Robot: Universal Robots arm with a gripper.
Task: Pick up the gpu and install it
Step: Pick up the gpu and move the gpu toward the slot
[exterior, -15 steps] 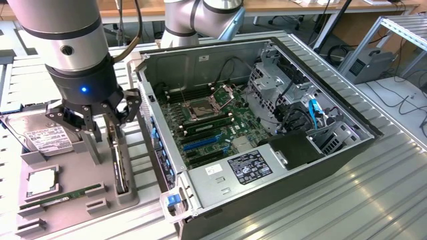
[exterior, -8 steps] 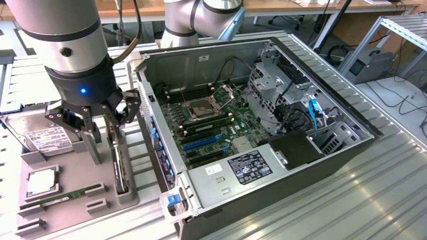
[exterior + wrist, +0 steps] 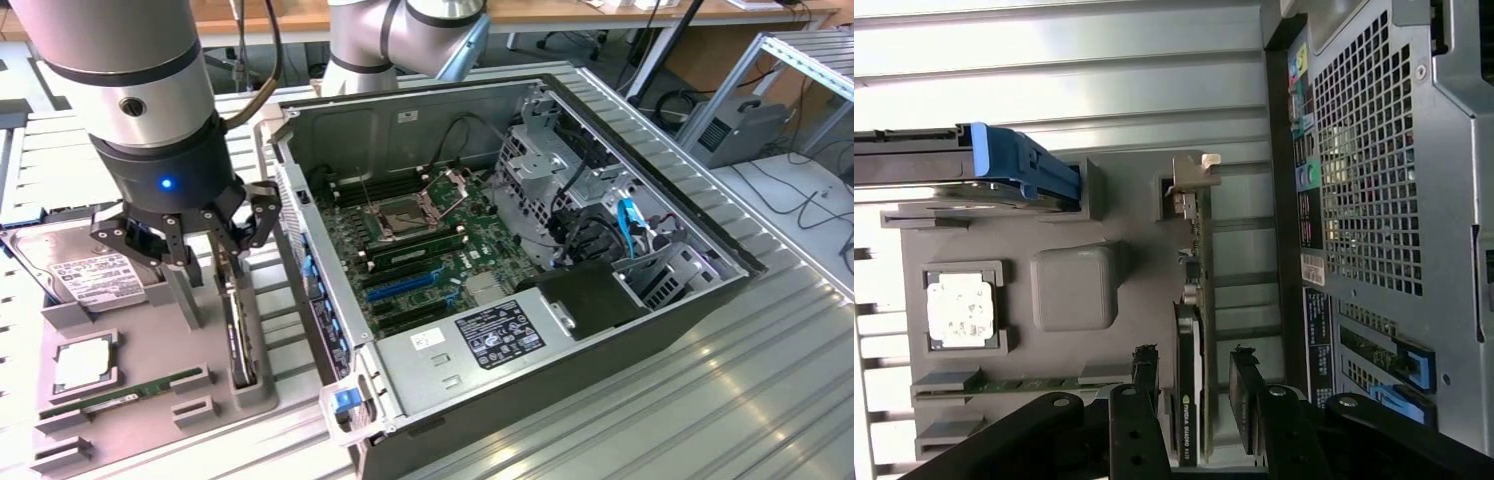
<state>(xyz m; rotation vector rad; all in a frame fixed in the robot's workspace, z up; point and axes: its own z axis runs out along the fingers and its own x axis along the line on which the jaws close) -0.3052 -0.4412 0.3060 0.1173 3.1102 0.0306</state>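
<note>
The gpu (image 3: 242, 330) stands on its long edge in a slot at the side of the grey parts tray (image 3: 147, 425) nearest the computer case. In the wrist view the gpu (image 3: 1191, 340) shows its black shroud and green board edge, with its silver bracket (image 3: 1190, 178) at the far end. My gripper (image 3: 218, 262) hangs low over the card's upper end. In the wrist view my gripper (image 3: 1194, 395) is open, one finger on each side of the card with a small gap on both sides, not touching it.
The open computer case (image 3: 694, 270) lies at the exterior view's right, its motherboard (image 3: 427, 250) with blue slots (image 3: 400, 287) exposed. The tray also holds a hard drive (image 3: 91, 280), a processor (image 3: 83, 366) and a RAM stick (image 3: 123, 392). The case's rear panel (image 3: 1374, 180) runs close beside the tray.
</note>
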